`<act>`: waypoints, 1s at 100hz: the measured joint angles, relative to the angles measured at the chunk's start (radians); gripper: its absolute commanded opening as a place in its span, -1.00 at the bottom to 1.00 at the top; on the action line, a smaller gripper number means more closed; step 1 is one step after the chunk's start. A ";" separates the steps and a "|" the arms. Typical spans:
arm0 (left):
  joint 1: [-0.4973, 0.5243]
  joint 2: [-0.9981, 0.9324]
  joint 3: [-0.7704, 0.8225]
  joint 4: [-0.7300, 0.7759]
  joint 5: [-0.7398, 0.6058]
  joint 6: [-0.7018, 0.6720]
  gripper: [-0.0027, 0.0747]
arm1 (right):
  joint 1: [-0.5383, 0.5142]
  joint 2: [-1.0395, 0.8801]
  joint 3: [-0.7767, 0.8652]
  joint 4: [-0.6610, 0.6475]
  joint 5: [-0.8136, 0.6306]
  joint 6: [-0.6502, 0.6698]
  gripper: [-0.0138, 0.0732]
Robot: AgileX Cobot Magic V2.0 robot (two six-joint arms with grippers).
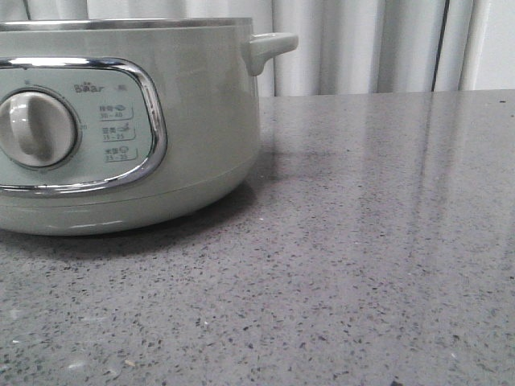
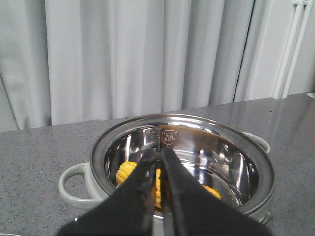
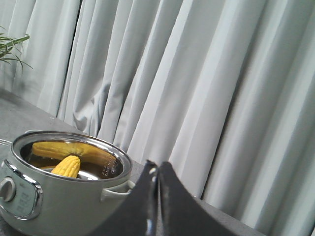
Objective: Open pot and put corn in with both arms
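The sage-green pot [image 1: 193,121] fills the left of the front view, with its cream dial and side handle; no lid shows on it. It is open in the left wrist view [image 2: 78,184] and the right wrist view [image 3: 74,201]. The yellow corn [image 2: 129,170] lies inside the steel bowl and also shows in the right wrist view [image 3: 67,166]. My left gripper [image 2: 158,149] is shut and empty, held above the pot's near rim. My right gripper [image 3: 157,167] is shut and empty, raised beside the pot's handle side. Neither gripper shows in the front view.
The grey speckled table [image 1: 362,265] stretches to the right of the pot. Pale curtains [image 1: 362,44] hang behind it. A green plant [image 3: 10,46] pokes in at the far side in the right wrist view.
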 measured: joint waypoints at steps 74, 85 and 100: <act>0.000 -0.046 0.134 0.293 -0.191 -0.131 -0.98 | 0.000 0.000 0.000 -0.002 -0.002 0.000 -0.78; 0.000 -0.102 0.314 0.453 -0.361 -0.308 -0.98 | 0.000 0.000 0.000 -0.002 -0.002 0.000 -0.78; 0.000 -0.190 0.537 0.486 -0.435 -0.414 -0.98 | 0.000 0.000 0.000 -0.002 -0.002 0.000 -0.78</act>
